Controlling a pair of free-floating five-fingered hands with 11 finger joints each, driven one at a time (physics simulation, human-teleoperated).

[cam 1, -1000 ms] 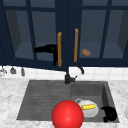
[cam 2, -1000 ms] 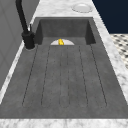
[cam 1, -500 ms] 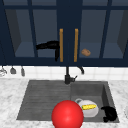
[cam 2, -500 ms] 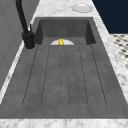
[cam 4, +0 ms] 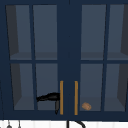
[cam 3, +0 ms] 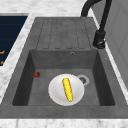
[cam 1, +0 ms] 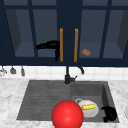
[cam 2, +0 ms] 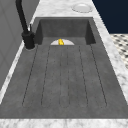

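- Two hands in the front view: left hand (cam 1: 49,46) up at the wall cabinet (cam 1: 66,15), right hand (cam 1: 109,114) low at the sink's (cam 1: 107,87) front-right corner.
- Left hand lies roughly horizontal across the glass of the left door (cam 1: 32,32), its tip at the left door handle (cam 1: 61,45), with one dark digit pointing down just beside the handle's lower half. Same pose in the upper view (cam 4: 48,97).
- Can't tell whether it's closed round the handle or only touching it.
- Handle location: a vertical wood-coloured bar on the left door's inner edge, next to its twin, the right door handle (cam 1: 76,45), above the faucet (cam 1: 67,75).
- Both doors look shut, no gap between them.
- Judgement: the step in hand is finishing pushing the left door shut and letting go of its handle.
- Right hand: a compact dark shape just right of the plate (cam 1: 87,110). Can't tell if it's open or curled, and it seems to hold nothing.
- Plate sits in the basin with a corn cob (cam 3: 67,89) on it.
- Other: red ball (cam 1: 67,115) at the bottom of the front view, small brown item (cam 1: 86,52) behind the right door's glass.
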